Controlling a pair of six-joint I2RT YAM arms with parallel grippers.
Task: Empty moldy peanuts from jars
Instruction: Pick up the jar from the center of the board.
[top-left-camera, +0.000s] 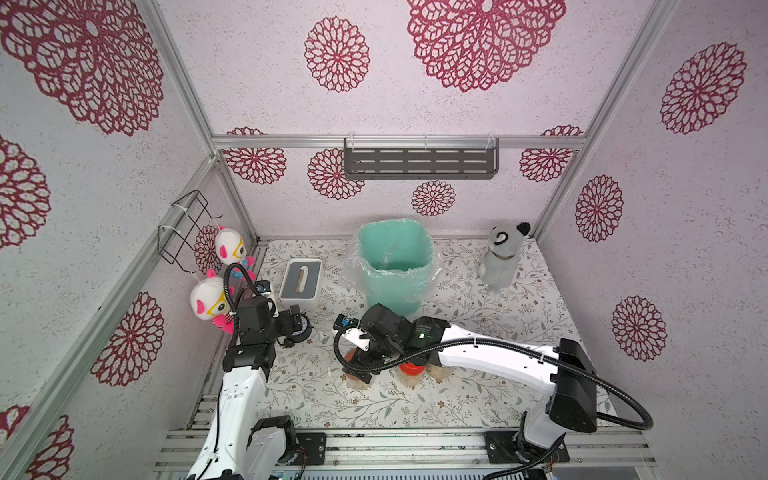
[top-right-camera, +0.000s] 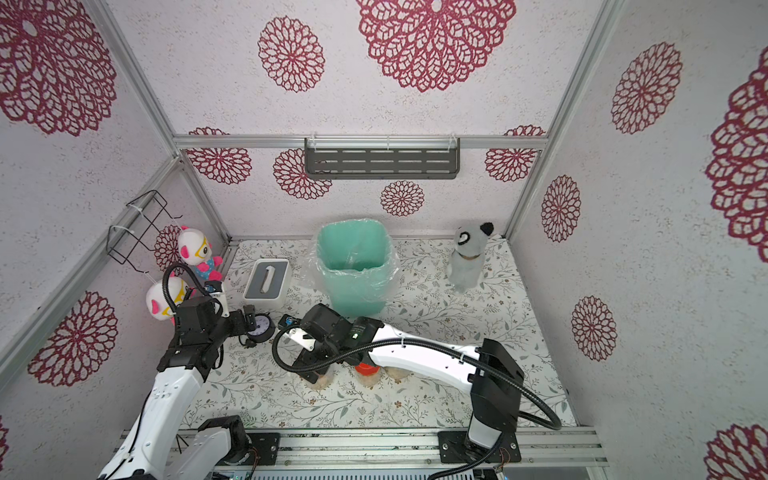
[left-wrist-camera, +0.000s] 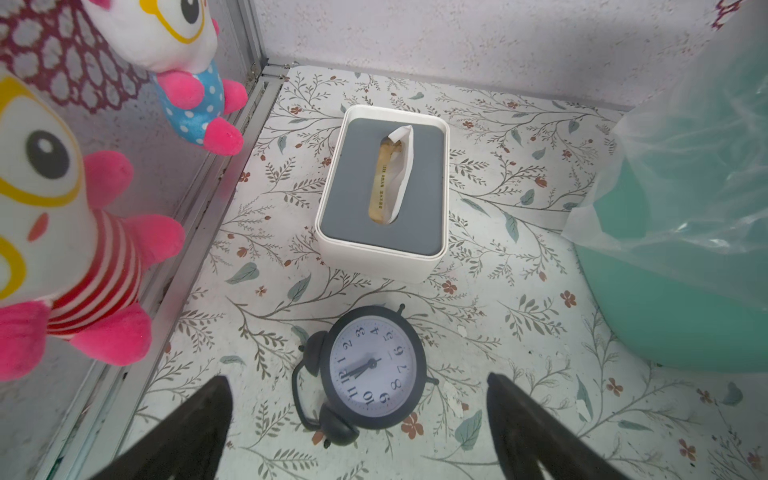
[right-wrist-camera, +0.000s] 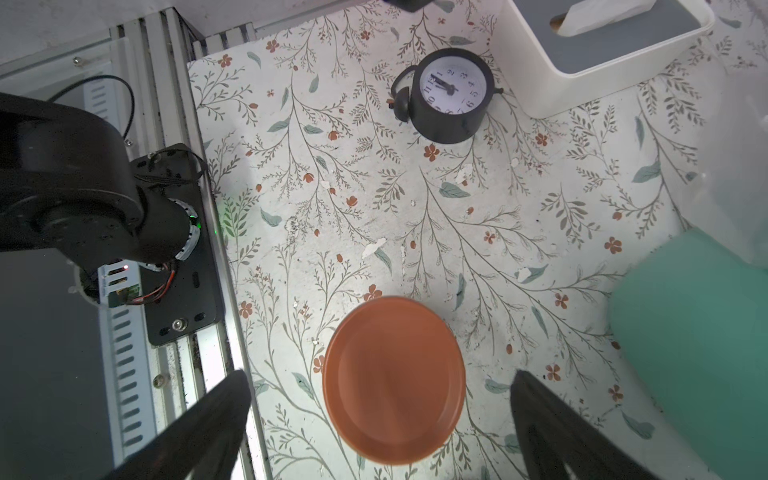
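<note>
Floral-print tabletop (top-left-camera: 457, 411) carries everything, and nearest your side of it stand the jars (top-right-camera: 367, 374): a brown-lidded jar (right-wrist-camera: 394, 380), a red-lidded jar (top-left-camera: 410, 369) just beside it, and a third jar (top-left-camera: 439, 371) mostly hidden under the right arm (top-left-camera: 490, 353). The moldy peanuts (top-left-camera: 409, 380) show as a tan layer low in the glass, so nothing looks emptied, and the lids you can see are on.

Watch the close. If you shut off-centre on that brown lid, the jar is likely to tip or skid into its red neighbour. A twist with nothing bracing the glass would probably just spin the whole jar.

Your right gripper (right-wrist-camera: 380, 374) is spread to its widest, over the brown lid and gripping nothing; how low it sits you cannot tell. Farther in, your left gripper (left-wrist-camera: 356, 377) is equally wide and empty over an alarm clock (left-wrist-camera: 390, 345). Beyond stands the mint-green bin (top-left-camera: 395, 295), its loose plastic liner (top-left-camera: 428, 270) a likely snag when you pour.
</note>
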